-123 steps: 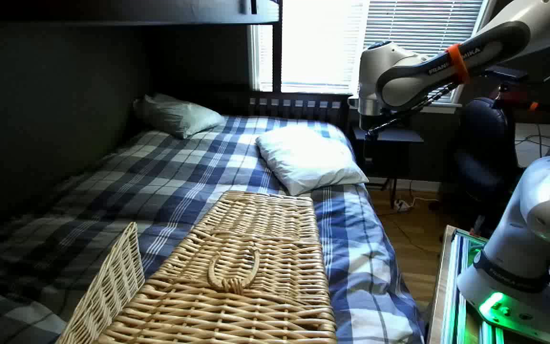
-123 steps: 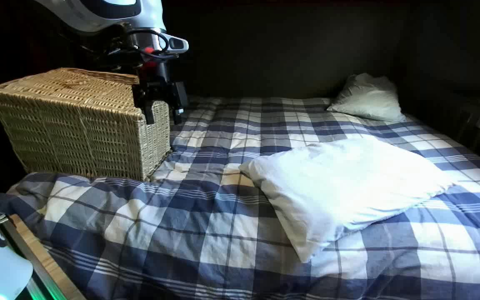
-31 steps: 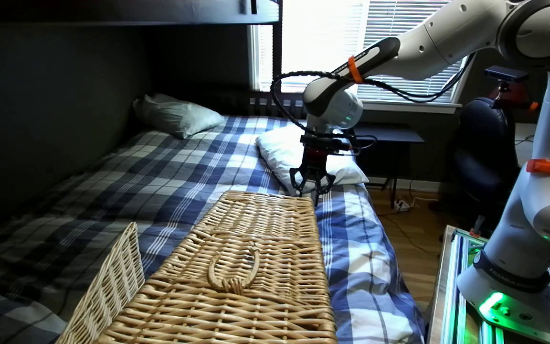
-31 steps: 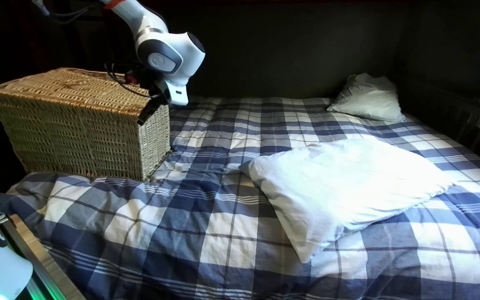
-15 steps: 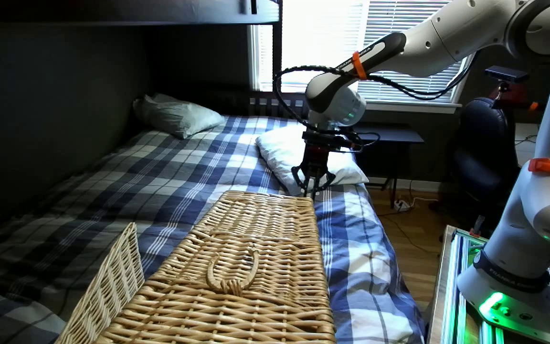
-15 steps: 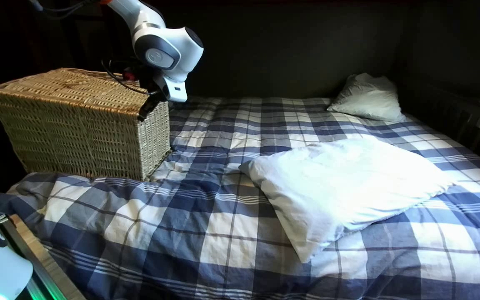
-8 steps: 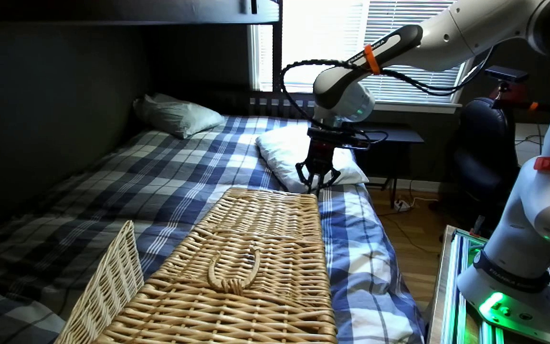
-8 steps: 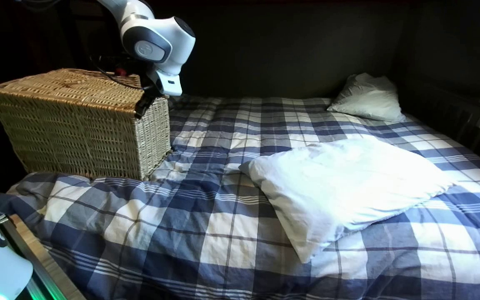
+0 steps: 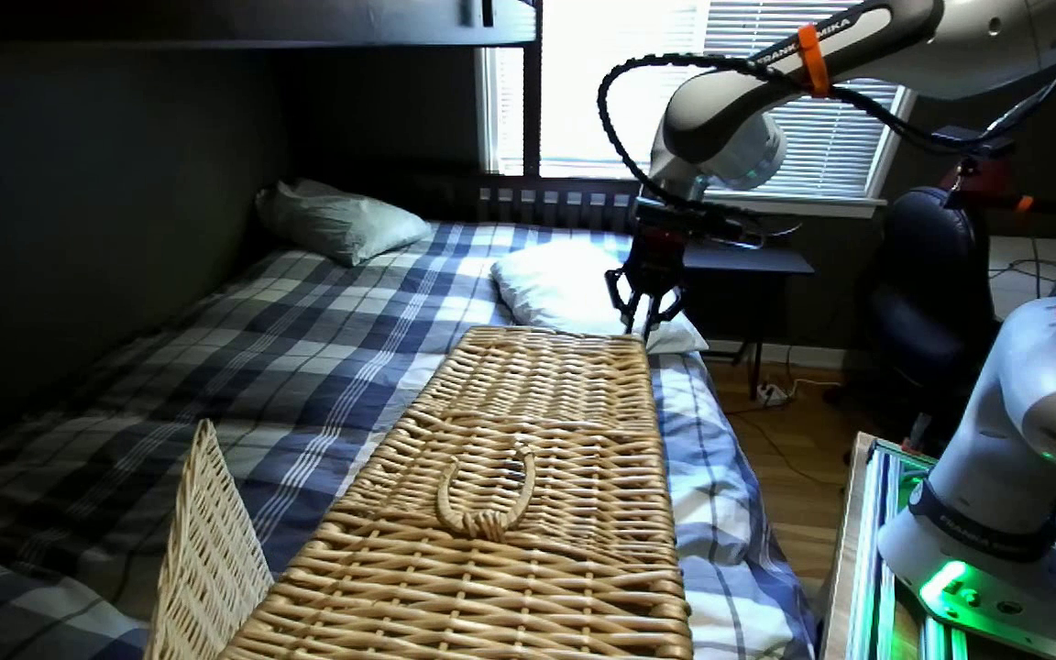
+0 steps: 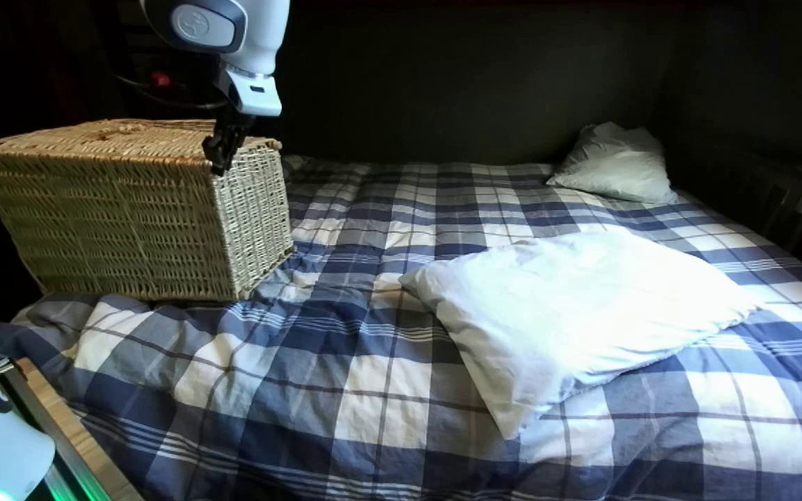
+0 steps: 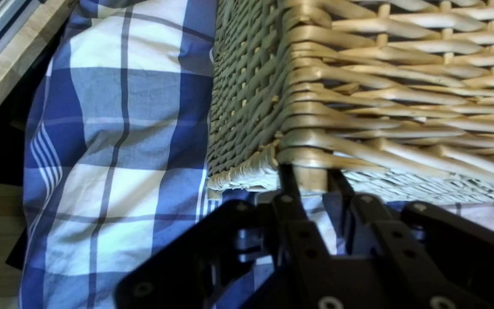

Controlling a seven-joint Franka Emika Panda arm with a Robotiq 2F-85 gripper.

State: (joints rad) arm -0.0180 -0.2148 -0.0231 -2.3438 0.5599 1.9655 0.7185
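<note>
"Out on the plaid bed [image 10: 373, 355], isn't that wicker basket [image 10: 108, 223] in the grasp of the gripper [image 9: 638, 331]?"

"Yes, by a top corner: the fingers [image 11: 289, 182] are drawn close together, pinching a short wooden stub [image 11: 312, 180]."

"How much room has it?"

"The basket's end faces the white pillow [image 10: 582, 313], with a fair stretch of bed between. Along its long side runs another strip, out to the bed's edge, and the robot's stand [image 11: 22, 62] is just beyond that."
</note>
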